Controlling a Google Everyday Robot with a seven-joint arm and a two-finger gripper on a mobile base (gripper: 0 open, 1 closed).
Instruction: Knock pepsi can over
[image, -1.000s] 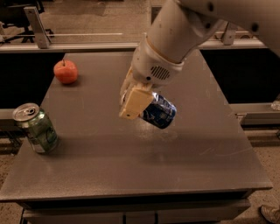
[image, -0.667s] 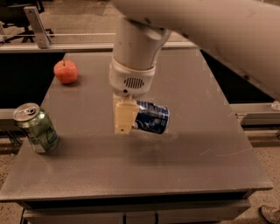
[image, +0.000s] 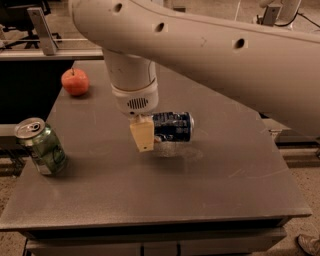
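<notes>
The pepsi can (image: 173, 126), dark blue with a silver end, lies on its side near the middle of the grey table (image: 225, 175), its length running left to right. My gripper (image: 148, 136) hangs from the white wrist directly at the can's left end and touches or overlaps it there. A cream-coloured part of the gripper covers that end of the can. A shadow lies on the table just below the can. I cannot tell whether the can rests on the table or is held slightly above it.
A green can (image: 41, 146) stands upright near the table's left edge. A red apple (image: 75, 81) sits at the back left. My large white arm (image: 225, 55) spans the top of the view. A metal rail (image: 42, 30) runs behind the table.
The can went from tilted to lying level on its side, staying near the table's middle. My arm swung across the view and the gripper shifted left to the can's left end.
</notes>
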